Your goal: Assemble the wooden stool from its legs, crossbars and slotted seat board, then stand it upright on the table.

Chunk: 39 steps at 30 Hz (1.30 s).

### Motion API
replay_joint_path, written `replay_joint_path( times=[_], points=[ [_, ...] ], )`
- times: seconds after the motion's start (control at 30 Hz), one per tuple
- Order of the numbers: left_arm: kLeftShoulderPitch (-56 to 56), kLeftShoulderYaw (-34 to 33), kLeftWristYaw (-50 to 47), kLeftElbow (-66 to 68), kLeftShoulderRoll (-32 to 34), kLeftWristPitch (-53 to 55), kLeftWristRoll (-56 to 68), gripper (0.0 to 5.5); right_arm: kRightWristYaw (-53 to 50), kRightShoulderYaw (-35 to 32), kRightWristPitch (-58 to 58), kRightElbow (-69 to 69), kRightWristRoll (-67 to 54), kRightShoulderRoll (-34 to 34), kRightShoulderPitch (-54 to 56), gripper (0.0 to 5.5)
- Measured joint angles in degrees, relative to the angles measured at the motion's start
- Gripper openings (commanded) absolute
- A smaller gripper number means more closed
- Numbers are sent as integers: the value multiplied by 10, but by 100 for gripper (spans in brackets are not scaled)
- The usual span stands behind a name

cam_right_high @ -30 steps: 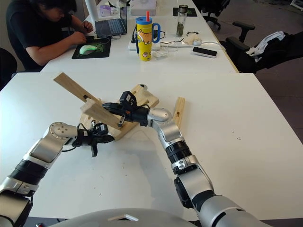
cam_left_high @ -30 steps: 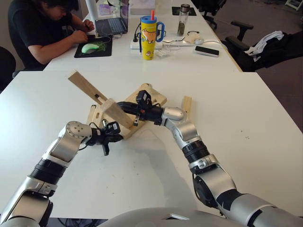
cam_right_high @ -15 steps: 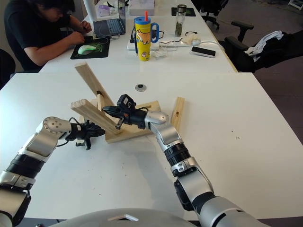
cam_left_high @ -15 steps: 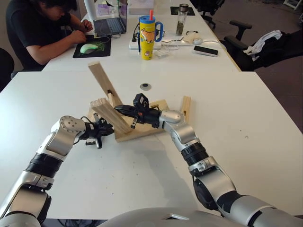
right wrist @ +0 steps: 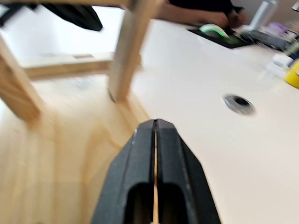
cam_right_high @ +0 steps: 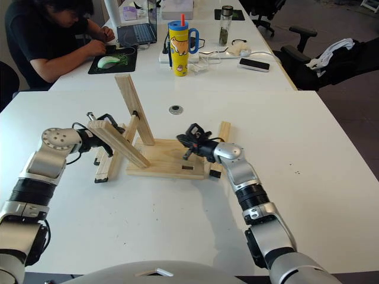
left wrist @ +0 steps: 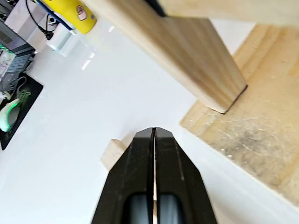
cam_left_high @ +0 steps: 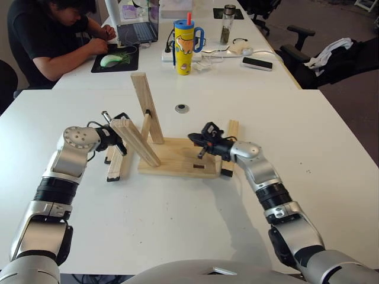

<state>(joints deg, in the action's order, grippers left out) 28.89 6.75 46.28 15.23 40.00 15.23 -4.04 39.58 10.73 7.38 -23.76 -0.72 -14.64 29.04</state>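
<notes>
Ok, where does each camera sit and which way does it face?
Left eye view: on the head, facing forward and down at the table and seat board; both arms show.
Right eye view: its stereo twin, same scene.
Left wrist view: left wrist, past the shut left end effector to a leg meeting the board.
Right wrist view: right wrist, past the shut right end effector across the board.
Both wrist views share the board and a leg.

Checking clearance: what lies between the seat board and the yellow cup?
Between seat board and yellow cup, just a small round grommet in the white table; both eye views show it.
</notes>
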Motion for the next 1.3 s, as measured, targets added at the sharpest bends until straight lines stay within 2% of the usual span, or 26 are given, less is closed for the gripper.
replay_joint_path(
  times=[0.1, 0.27, 0.37, 0.5, 0.63, 0.83, 1.07, 1.3],
  points=[
    [-9, -14, 42, -10, 47, 2, 8, 1, -18, -2, -4, -30, 25, -22, -4, 0],
    [-89, -51, 179, -60, 148, 25, 72, 1, -9, 15, -13, -43, 43, -39, -6, 0],
    [-104, -56, 243, -106, 167, 66, 124, 1, 9, 33, -5, -26, 49, -50, -8, 0],
    [-148, -52, 302, -248, 172, 161, 227, 1, 48, 69, 25, 15, 68, -80, -6, 0],
    [-176, 3, 266, -298, 143, 179, 216, 1, 96, 100, 88, 82, 72, -117, -11, 0],
    [-231, 92, 178, -284, 135, 148, 93, 1, 144, 126, 147, 148, 70, -139, -15, 0],
    [-182, 122, 76, -234, 41, 136, 44, 1, 180, 155, 186, 199, 57, -140, -20, 0],
    [-98, 152, -9, -122, -47, 108, -18, 1, 195, 172, 223, 247, 35, -147, -33, 0]
  ],
)
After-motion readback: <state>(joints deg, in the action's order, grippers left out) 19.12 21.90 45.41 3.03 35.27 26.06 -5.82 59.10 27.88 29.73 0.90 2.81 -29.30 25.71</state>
